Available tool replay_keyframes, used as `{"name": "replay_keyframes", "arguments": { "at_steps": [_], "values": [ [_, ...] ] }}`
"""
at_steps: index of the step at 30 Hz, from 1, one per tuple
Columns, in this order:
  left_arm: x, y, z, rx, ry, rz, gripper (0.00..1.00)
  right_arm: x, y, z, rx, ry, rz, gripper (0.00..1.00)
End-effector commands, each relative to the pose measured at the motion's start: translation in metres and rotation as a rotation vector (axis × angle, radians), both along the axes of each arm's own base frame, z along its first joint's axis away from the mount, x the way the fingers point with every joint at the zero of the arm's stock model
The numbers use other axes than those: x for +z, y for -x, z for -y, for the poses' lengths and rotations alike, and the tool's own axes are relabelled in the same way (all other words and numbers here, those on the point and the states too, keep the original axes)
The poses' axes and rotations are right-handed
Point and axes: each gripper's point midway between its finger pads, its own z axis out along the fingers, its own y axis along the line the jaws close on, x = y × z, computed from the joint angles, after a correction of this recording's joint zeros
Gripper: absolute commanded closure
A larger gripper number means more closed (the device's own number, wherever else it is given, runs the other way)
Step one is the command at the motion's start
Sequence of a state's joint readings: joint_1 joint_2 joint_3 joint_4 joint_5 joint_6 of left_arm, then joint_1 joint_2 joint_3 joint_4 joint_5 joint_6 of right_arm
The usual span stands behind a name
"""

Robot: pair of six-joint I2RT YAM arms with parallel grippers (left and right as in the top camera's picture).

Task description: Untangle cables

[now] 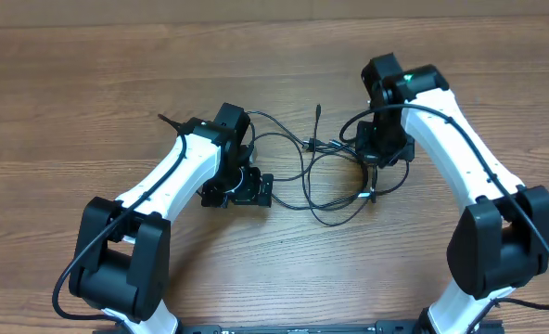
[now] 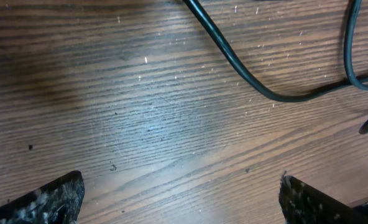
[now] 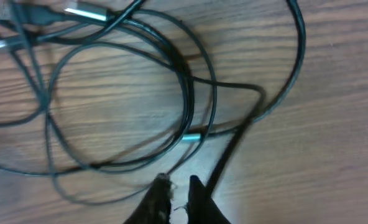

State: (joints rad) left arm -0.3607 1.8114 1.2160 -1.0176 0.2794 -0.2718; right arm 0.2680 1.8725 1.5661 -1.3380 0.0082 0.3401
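Bench: brown wood-grain bench [image 1: 89, 83] that carries both arms and the cords.
Cables: thin black cables [image 1: 312, 144] lie in loose overlapping loops in the middle of the overhead frame, between the two arms, flat on the bench.
Cable crossing: several strands meet at a small cluster of plugs just above the centre, and one end [image 1: 319, 111] sticks up towards the top of the frame.
Left pincer: the left pincer [image 1: 247, 190] sits left of centre, just beside the left edge of the loops.
Left pincer state: in the left wrist view the left pincer [image 2: 181, 180] stands wide, one finger [image 2: 47, 199] in the lower left corner and the other in the lower right, with only bare wood between them.
Cable near left pincer: one black cord [image 2: 246, 74] curves across the upper right of that view, well apart from the fingers.
Right pincer: the right pincer [image 1: 372, 181] points down at the right side of the loops.
Right pincer state: in the right wrist view the right pincer [image 3: 178, 183] is nearly closed, leaving only a narrow slit, and no cord can be seen inside it.
Cables near right pincer: loops [image 3: 187, 93] fill the upper part of that view, and a blurred dark strand [image 3: 234, 143] runs just beside the right fingertip.
Plugs: a silver-tipped plug [image 3: 84, 12] lies upper left, and another silver tip [image 3: 193, 137] near the centre.
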Motion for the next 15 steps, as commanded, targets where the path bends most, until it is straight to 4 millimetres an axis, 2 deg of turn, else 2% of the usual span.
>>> {"name": "replay_keyframes", "arguments": {
  "at_steps": [1,3,9,12,15],
  "values": [
    [-0.003,0.002,0.001,-0.002,-0.006,-0.009,0.01,-0.014,0.000,0.006,-0.011,0.024,0.013,0.82],
    [-0.003,0.002,0.001,-0.002,-0.006,-0.009,0.01,-0.022,0.000,0.008,-0.011,0.032,0.016,0.78],
    [-0.003,0.002,0.001,-0.002,-0.006,-0.009,0.01,-0.047,0.008,0.019,-0.010,0.087,0.012,0.77],
    [-0.003,0.002,0.001,-0.002,-0.006,-0.009,0.00,-0.058,0.008,0.022,-0.010,0.103,0.026,0.68],
    [-0.003,0.002,0.001,-0.002,-0.006,-0.009,0.00,-0.067,0.007,0.024,-0.010,0.108,0.044,0.68]
  ]
}}
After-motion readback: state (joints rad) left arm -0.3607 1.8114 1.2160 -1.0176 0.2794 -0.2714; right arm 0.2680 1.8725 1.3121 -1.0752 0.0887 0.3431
